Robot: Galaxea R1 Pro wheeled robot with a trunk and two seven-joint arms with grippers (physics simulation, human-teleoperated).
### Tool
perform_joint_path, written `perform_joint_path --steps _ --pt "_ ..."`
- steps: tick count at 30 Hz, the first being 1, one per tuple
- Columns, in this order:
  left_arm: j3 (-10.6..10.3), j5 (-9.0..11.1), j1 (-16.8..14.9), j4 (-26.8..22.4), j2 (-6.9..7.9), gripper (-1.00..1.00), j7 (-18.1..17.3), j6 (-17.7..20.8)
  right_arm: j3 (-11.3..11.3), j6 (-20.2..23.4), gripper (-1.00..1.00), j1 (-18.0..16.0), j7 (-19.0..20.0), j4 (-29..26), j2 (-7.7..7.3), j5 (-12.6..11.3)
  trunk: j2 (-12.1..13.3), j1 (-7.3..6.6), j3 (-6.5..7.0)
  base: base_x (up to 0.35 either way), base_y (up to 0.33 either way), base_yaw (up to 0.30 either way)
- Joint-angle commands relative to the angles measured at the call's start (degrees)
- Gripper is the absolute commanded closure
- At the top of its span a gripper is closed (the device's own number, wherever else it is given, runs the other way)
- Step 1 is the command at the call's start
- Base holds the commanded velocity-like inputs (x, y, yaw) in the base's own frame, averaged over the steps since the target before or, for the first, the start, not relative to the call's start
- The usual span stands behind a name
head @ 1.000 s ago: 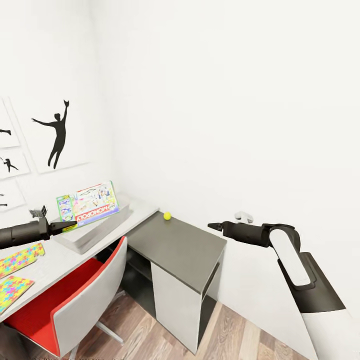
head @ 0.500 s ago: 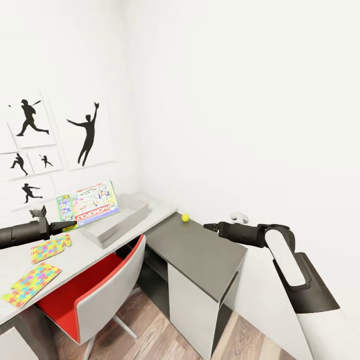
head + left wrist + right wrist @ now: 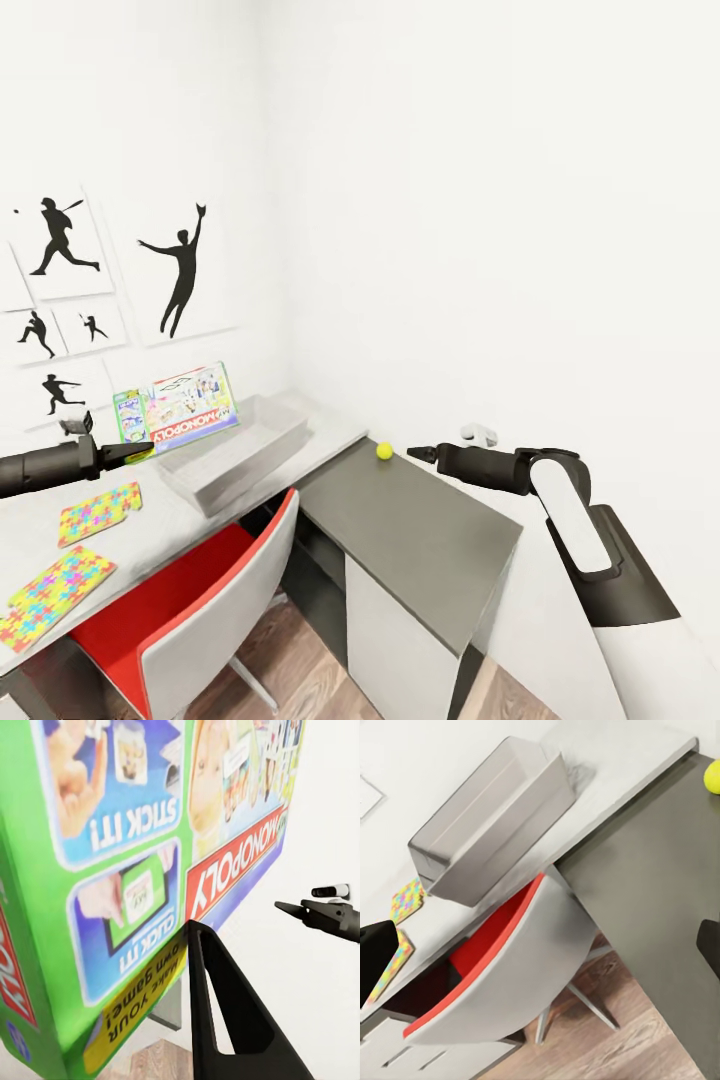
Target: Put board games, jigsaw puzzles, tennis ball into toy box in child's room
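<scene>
My left gripper [image 3: 135,452] is shut on the lower edge of the white-green Monopoly board game [image 3: 180,406], holding it upright over the near end of the pale grey toy box [image 3: 240,452] on the table [image 3: 330,432]. In the left wrist view the game box [image 3: 127,862] looms beside one black finger [image 3: 225,1020]. Two jigsaw puzzles [image 3: 99,512] [image 3: 52,598] lie flat on the table to the left. The tennis ball [image 3: 384,451] rests on the dark shelf unit [image 3: 420,535], just left of my right gripper [image 3: 415,453], which is open and empty. The right wrist view shows the toy box [image 3: 487,817] and the ball [image 3: 712,776].
A red and grey chair [image 3: 200,610] is tucked under the table in front of the toy box. White walls close the corner behind, with black sports silhouettes [image 3: 180,270] on the left wall. Wood-plank floor [image 3: 300,670] lies below.
The camera has turned left, so the desk, ball and pictures have slid right in the picture. The left gripper still holds the Monopoly box; both arms keep their pose.
</scene>
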Motion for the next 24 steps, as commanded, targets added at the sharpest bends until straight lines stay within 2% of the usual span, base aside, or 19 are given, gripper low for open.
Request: perform_joint_path --steps 1,12,16,24 --pt "0.0 0.1 0.0 0.0 0.0 1.0 -0.3 0.5 0.1 0.1 -1.0 0.0 -0.6 -0.1 -0.06 -0.5 0.0 0.03 0.0 0.055 0.0 0.205" --pt "0.0 0.1 0.0 0.0 0.08 1.0 -0.3 0.5 0.1 0.1 -1.0 0.0 -0.6 0.0 0.0 -0.6 0.0 0.03 0.34 0.041 0.0 0.26" --pt "0.0 0.1 0.0 0.0 0.09 1.0 -0.3 0.5 0.1 0.1 -1.0 0.0 -0.6 0.0 -0.06 -0.5 0.0 0.03 0.4 0.26 0.0 0.166" --pt "0.0 0.2 -0.1 0.0 0.09 1.0 -0.3 0.5 0.0 0.1 -1.0 0.0 -0.6 0.1 -0.08 -0.5 0.0 0.03 0.39 0.306 0.082 0.022"
